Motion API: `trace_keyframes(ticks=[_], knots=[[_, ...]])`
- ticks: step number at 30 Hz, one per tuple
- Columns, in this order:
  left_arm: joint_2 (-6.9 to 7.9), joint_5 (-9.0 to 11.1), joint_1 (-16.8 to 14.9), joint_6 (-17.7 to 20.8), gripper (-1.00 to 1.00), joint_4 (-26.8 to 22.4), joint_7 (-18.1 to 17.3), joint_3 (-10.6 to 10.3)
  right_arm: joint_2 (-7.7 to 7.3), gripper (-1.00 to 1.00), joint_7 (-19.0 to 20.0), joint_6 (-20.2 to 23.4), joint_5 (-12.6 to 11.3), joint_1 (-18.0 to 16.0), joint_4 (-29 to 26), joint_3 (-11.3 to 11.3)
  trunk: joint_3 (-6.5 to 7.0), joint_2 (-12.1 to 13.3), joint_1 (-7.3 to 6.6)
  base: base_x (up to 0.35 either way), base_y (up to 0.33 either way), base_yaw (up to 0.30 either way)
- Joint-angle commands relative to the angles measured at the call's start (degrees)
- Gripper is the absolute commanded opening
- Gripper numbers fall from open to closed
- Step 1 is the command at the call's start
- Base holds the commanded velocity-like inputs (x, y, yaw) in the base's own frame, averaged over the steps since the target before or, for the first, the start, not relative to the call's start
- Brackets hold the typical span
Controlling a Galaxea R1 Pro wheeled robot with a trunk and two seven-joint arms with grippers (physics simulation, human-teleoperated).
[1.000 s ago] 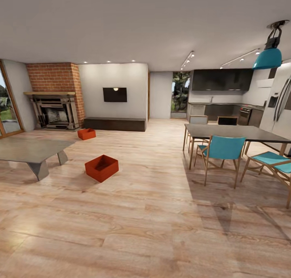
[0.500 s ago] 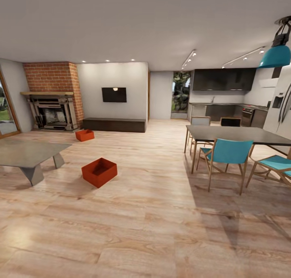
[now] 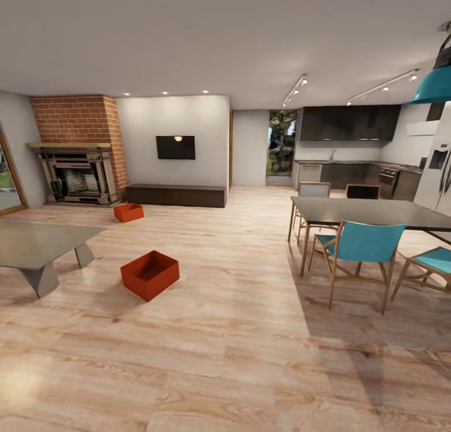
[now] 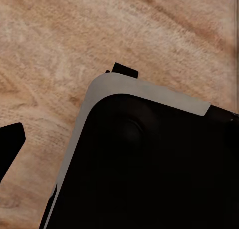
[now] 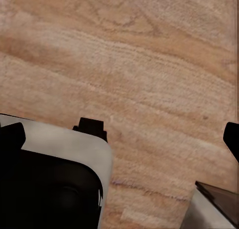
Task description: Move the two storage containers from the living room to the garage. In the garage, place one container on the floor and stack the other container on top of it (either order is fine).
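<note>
Moved forward since before, facing nearer storage container (image 3: 150, 274) ahead-left, farther container (image 3: 128, 212) beyond; gripper states impossible to tell.

coffee table (image 3: 37, 247): left edge cut off | pendant lamp (image 3: 435, 84): right side cropped

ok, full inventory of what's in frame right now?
storage containers: 2, orange-red, on wood floor; near one by the coffee table, far one by the fireplace
coffee table: 1, grey, left
fireplace: 1, red brick, far left
TV: 1, black, on far wall
dining table: 1, dark, right
chairs: teal seats, round the dining table, nearest
pendant lamp: 1, teal, upper right
robot base: black, grey-edged, over the floor
</note>
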Motion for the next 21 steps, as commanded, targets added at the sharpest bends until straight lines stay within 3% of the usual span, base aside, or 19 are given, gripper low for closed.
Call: trace_keyframes(ticks=[1, 21], knots=[[0.0, 0.24, -0.01, -0.11, 1.0, -0.03, 0.06, -0.08, 0.03, 1.0, -0.05, -0.34, -0.56, -0.07, 0.17, 0.49, -0.06, -0.03, 0.03, 0.326, 0.0, 0.0], [0.0, 0.24, -0.01, -0.11, 1.0, -0.03, 0.06, -0.08, 0.11, 1.0, -0.08, -0.34, -0.56, -0.07, 0.17, 0.49, -0.06, -0.03, 0.03, 0.325, -0.023, 0.0]])
